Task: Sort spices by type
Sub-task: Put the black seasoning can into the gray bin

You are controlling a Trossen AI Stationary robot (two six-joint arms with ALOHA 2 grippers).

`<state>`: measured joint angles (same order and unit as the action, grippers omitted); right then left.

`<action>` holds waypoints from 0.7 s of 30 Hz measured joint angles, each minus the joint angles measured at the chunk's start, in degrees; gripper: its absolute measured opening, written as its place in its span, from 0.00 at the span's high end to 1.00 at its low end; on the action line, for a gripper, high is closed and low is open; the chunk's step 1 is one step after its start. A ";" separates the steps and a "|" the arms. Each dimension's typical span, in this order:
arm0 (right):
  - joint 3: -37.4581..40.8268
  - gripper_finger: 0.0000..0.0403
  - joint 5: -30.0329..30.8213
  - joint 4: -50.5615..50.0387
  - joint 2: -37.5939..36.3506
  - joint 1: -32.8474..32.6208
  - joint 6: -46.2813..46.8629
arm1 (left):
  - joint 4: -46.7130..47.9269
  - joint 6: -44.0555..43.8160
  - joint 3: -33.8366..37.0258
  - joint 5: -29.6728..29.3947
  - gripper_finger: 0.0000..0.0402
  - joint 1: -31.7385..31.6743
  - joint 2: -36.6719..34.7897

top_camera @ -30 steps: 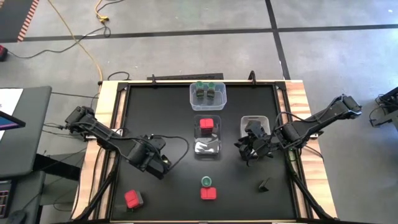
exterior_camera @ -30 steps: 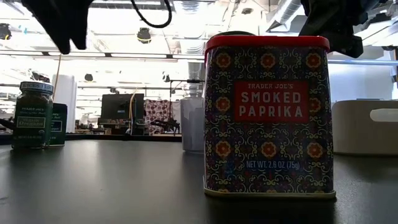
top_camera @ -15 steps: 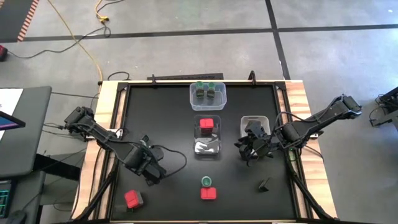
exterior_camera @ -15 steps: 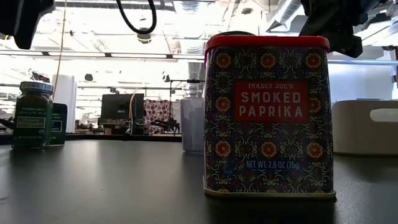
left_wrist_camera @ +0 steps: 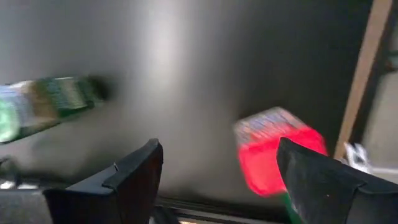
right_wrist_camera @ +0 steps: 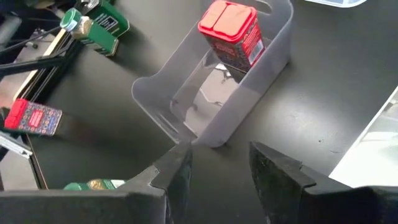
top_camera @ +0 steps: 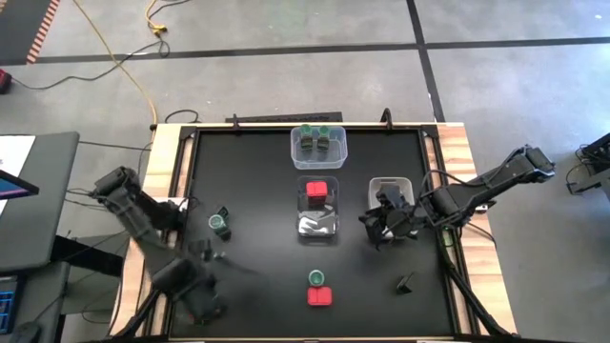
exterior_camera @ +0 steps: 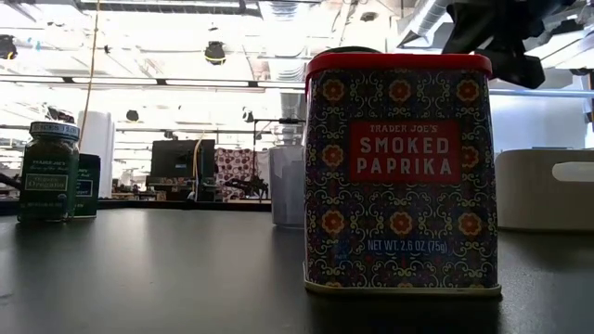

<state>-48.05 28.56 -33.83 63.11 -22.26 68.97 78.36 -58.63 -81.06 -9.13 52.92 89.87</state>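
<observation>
My left gripper [top_camera: 198, 297] hangs open over the table's near left corner, pointing down. Below it stands a red-topped spice tin [left_wrist_camera: 273, 155], nearer one finger and untouched. My right gripper [top_camera: 381, 229] stays open with nothing between its fingers, beside the middle tub [top_camera: 318, 225], which holds one red tin [right_wrist_camera: 230, 28]. A green-lidded jar [top_camera: 219, 222] stands at mid left with a dark tin [exterior_camera: 88, 186] beside it. Another green-lidded jar [top_camera: 316, 278] and a smoked paprika tin [exterior_camera: 399, 172] stand near the front edge. A dark blocky spice [top_camera: 405, 282] lies at the near right.
A far tub [top_camera: 318, 143] holds green-lidded jars. A pale tub [top_camera: 391, 188] stands just beyond my right gripper. The wooden table frame [top_camera: 162, 191] runs along the left edge, close to my left arm. Bare black table [top_camera: 257, 181] lies between the left jar and the middle tubs.
My left gripper has swung from mid left toward the table's near left corner, turning about its own axis and staying open. It now hangs over the red tin there. The green-lidded jar it stood above has come into sight. My right gripper has kept still.
</observation>
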 joint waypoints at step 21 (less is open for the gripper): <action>0.00 0.54 0.02 -0.19 -0.02 2.21 -0.39 | -10.62 -11.47 0.70 -0.14 0.25 16.90 -0.75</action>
<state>-48.05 28.58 -34.02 63.09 -20.05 68.58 67.74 -70.09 -80.36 -9.27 69.82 89.12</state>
